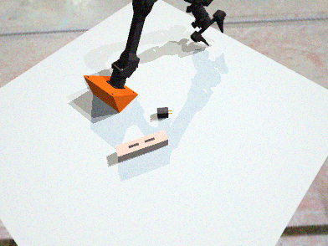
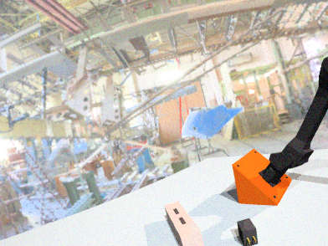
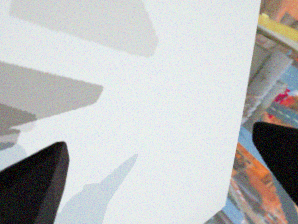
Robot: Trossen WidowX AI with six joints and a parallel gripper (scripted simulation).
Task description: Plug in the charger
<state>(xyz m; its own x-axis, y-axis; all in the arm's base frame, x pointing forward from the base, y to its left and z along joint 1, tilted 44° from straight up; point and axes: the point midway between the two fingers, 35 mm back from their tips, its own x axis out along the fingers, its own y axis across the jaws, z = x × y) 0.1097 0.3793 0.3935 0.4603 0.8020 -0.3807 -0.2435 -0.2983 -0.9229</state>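
The charger [image 1: 162, 113] [image 2: 248, 231] is a small black block lying on the white table top. Its two gold prongs point right in the top view and toward the viewer in the exterior view. The pale pink power strip [image 1: 160, 137] [image 2: 189, 233] lies apart from it, with two dark outlet slots in its top face, side by side. My gripper [image 1: 215, 38] [image 3: 163, 141] is open and empty, raised high at the upper right of the top view, well away from the charger and strip. Neither of them shows in the wrist view. The gripper is outside the exterior view.
The orange wedge-shaped base mount [image 1: 110, 92] [image 2: 253, 180] carries the black arm [image 1: 135, 38] [image 2: 311, 113] and stands near the charger. The white table top [image 1: 234, 167] [image 3: 185, 100] has an edge at the right of the wrist view. Shadows of the arm cross the table.
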